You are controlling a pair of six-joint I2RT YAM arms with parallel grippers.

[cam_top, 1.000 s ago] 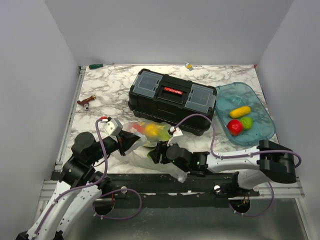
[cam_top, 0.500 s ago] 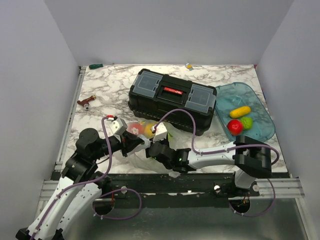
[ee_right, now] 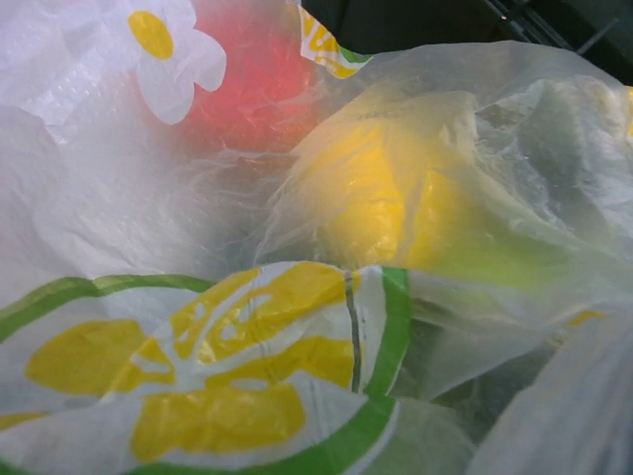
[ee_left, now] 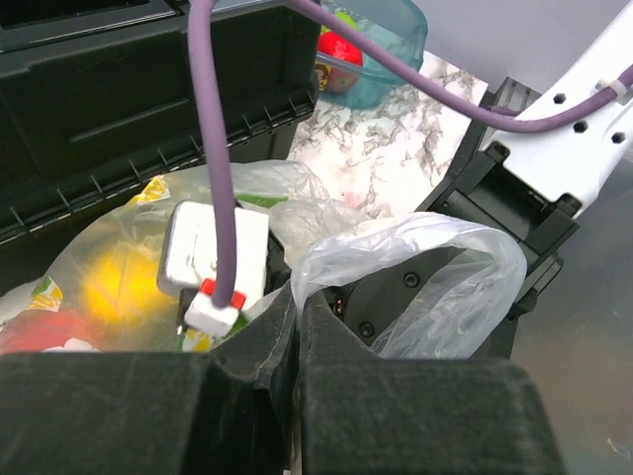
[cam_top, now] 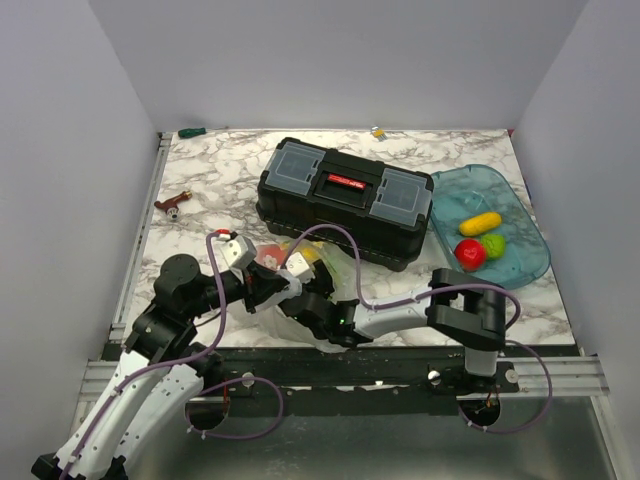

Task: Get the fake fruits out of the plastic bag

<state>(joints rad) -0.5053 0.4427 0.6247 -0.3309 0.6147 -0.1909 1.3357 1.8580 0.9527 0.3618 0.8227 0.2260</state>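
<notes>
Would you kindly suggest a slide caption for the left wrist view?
Left gripper shut on the plastic bag's rim, right arm at its mouth; yellow fruit and red fruit show through the film.

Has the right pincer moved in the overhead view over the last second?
Yes. The right pincer has moved back toward the left end of the black toolbox, closer to the left pincer at the plastic bag.

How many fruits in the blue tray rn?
3 in the blue tray: yellow fruit farthest back, green fruit nearer, red fruit right beside the green. Nothing seems hidden there; others are inside the plastic bag.
</notes>
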